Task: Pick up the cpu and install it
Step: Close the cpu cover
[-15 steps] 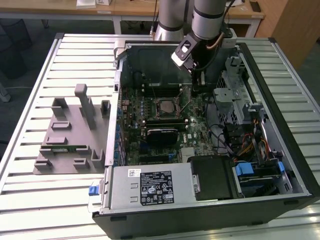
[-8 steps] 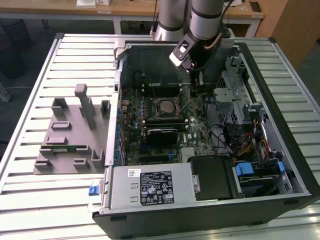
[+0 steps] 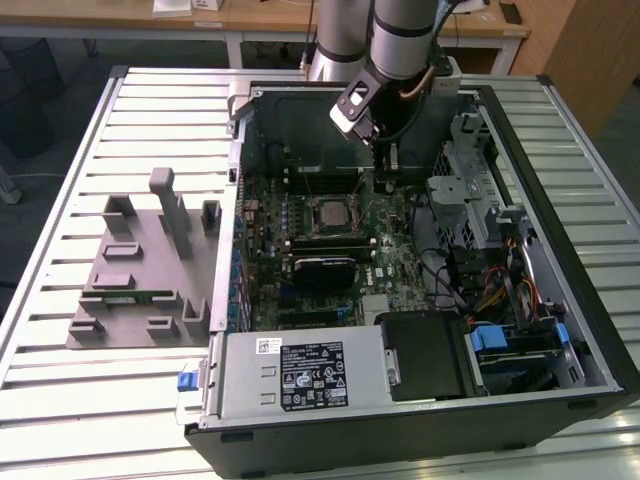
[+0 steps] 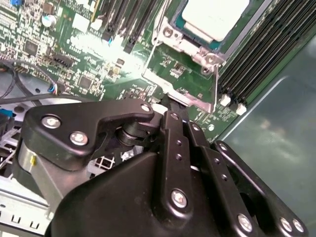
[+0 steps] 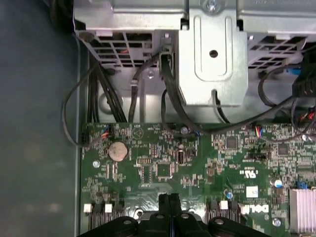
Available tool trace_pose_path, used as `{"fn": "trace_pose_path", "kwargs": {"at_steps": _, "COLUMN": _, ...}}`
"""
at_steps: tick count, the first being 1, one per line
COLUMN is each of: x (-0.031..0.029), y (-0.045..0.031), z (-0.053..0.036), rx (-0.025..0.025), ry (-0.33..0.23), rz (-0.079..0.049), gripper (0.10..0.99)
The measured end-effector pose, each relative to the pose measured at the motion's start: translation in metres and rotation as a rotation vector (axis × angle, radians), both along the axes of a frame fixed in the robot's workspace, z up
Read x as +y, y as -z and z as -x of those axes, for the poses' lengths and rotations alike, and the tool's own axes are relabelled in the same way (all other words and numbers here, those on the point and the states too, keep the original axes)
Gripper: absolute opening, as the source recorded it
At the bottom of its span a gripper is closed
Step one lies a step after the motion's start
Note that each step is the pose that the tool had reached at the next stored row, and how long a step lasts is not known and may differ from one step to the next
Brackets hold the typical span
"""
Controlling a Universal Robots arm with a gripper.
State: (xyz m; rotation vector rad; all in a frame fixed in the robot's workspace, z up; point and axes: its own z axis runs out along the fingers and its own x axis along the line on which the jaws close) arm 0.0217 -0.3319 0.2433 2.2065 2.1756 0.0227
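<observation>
Now, in the exterior view, the dark metal computer case (image 3: pixel 400 445) lies open on the slatted table (image 3: pixel 60 400), its walls boxing in the green motherboard (image 3: pixel 395 260). The matte black gripper (image 3: pixel 384 182) hangs inside, fingers (image 5: pixel 164 202) pressed together, empty. The pale square cpu (image 3: pixel 328 213) sits in its socket at the gripper's eight o'clock, apart.

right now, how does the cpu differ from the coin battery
The cpu is square; the coin battery is round. The cpu has a pale top and sits inside a metal frame; the coin battery is silvery grey and sits with no such frame, near the board's edge by the cables. Both lie flat on the green motherboard.
</observation>
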Motion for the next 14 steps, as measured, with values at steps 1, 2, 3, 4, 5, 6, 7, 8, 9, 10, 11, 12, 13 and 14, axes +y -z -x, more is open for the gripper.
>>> {"fn": "trace_pose_path", "kwargs": {"at_steps": 1, "x": 0.0, "y": 0.0, "z": 0.0016, "rx": 0.0, "ry": 0.0, "rz": 0.0, "gripper": 0.106}}
{"fn": "trace_pose_path", "kwargs": {"at_steps": 2, "x": 0.0, "y": 0.0, "z": 0.0033, "rx": 0.0, "ry": 0.0, "rz": 0.0, "gripper": 0.106}}
{"fn": "trace_pose_path", "kwargs": {"at_steps": 3, "x": 0.0, "y": 0.0, "z": 0.0056, "rx": -0.0001, "ry": 0.0, "rz": 0.0, "gripper": 0.106}}
{"fn": "trace_pose_path", "kwargs": {"at_steps": 4, "x": 0.0, "y": 0.0001, "z": 0.0084, "rx": -0.0001, "ry": 0.0, "rz": 0.0, "gripper": 0.106}}
{"fn": "trace_pose_path", "kwargs": {"at_steps": 5, "x": 0.0, "y": 0.0002, "z": 0.0112, "rx": 0.0, "ry": 0.0, "rz": 0.0, "gripper": 0.106}}
{"fn": "trace_pose_path", "kwargs": {"at_steps": 6, "x": 0.0, "y": 0.0003, "z": 0.0133, "rx": 0.0, "ry": 0.0, "rz": 0.0, "gripper": 0.106}}
{"fn": "trace_pose_path", "kwargs": {"at_steps": 7, "x": 0.0, "y": 0.0004, "z": 0.0151, "rx": -0.0001, "ry": 0.0, "rz": 0.0, "gripper": 0.106}}
{"fn": "trace_pose_path", "kwargs": {"at_steps": 8, "x": 0.0, "y": 0.0006, "z": 0.017, "rx": 0.0, "ry": 0.0, "rz": 0.0, "gripper": 0.106}}
{"fn": "trace_pose_path", "kwargs": {"at_steps": 9, "x": 0.0, "y": 0.0009, "z": 0.0191, "rx": 0.0, "ry": 0.0, "rz": 0.0, "gripper": 0.106}}
{"fn": "trace_pose_path", "kwargs": {"at_steps": 10, "x": 0.0, "y": 0.0012, "z": 0.0211, "rx": 0.0, "ry": 0.0, "rz": 0.0, "gripper": 0.106}}
{"fn": "trace_pose_path", "kwargs": {"at_steps": 11, "x": 0.0, "y": 0.0015, "z": 0.023, "rx": 0.0, "ry": 0.0, "rz": 0.0, "gripper": 0.106}}
{"fn": "trace_pose_path", "kwargs": {"at_steps": 12, "x": 0.0, "y": 0.0019, "z": 0.0249, "rx": 0.0, "ry": 0.0, "rz": 0.0, "gripper": 0.106}}
{"fn": "trace_pose_path", "kwargs": {"at_steps": 13, "x": 0.0, "y": 0.0024, "z": 0.0265, "rx": 0.0, "ry": 0.0, "rz": 0.0, "gripper": 0.106}}
{"fn": "trace_pose_path", "kwargs": {"at_steps": 14, "x": 0.0, "y": 0.0028, "z": 0.0279, "rx": 0.0, "ry": 0.0, "rz": 0.0, "gripper": 0.106}}
